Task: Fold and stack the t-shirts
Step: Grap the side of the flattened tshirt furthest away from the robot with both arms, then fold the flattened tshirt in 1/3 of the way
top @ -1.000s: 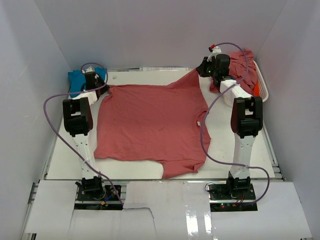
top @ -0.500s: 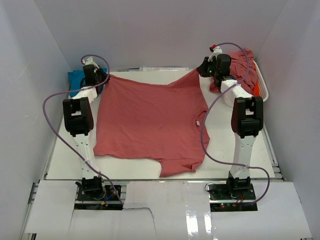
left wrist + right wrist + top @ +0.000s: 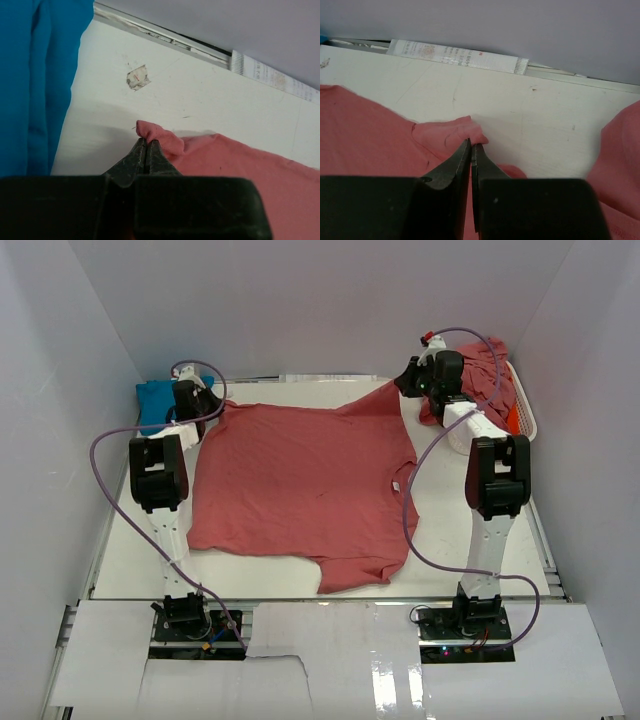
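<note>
A rose-red t-shirt lies spread across the table. My left gripper is shut on its far left corner, held just above the white surface. My right gripper is shut on its far right corner. A turquoise t-shirt lies folded at the far left, beside the left gripper, and fills the left side of the left wrist view. More rose-red t-shirts and an orange one are heaped in the basket at the far right.
The white slatted basket stands by the right wall behind my right arm. White walls close in the table on three sides. A strip of printed tape runs along the back edge. Purple cables loop off both arms.
Both grippers have stayed shut on the shirt's far corners. The left one rose toward the back, then came down a little. The shirt's near hem has slid slightly away from the front edge.
</note>
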Robot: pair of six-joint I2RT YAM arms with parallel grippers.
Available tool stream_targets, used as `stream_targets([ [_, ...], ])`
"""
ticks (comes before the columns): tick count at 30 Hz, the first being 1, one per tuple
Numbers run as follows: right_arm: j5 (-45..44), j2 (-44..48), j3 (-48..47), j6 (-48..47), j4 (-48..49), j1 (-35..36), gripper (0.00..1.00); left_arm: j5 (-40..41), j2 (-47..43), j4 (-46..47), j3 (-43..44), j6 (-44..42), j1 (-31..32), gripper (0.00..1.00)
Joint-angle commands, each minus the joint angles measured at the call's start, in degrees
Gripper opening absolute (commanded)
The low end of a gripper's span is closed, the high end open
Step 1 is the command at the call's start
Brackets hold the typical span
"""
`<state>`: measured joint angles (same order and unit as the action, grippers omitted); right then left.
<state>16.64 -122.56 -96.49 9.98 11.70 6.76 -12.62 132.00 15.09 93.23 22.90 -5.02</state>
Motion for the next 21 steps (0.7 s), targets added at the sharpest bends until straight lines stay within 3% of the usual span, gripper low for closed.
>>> stream_targets([
  [1, -0.21, 5.75, 1.21, -0.22, 2.36, -0.61, 0.08, 0.93, -6.32, 1.61, -1.47, -1.36, 0.01, 0.00],
  [21, 0.85, 9.71, 7.36, -0.13, 3.85, -1.32, 0.08, 2.60, -9.74, 4.24, -3.92, -1.62, 0.01, 0.00],
])
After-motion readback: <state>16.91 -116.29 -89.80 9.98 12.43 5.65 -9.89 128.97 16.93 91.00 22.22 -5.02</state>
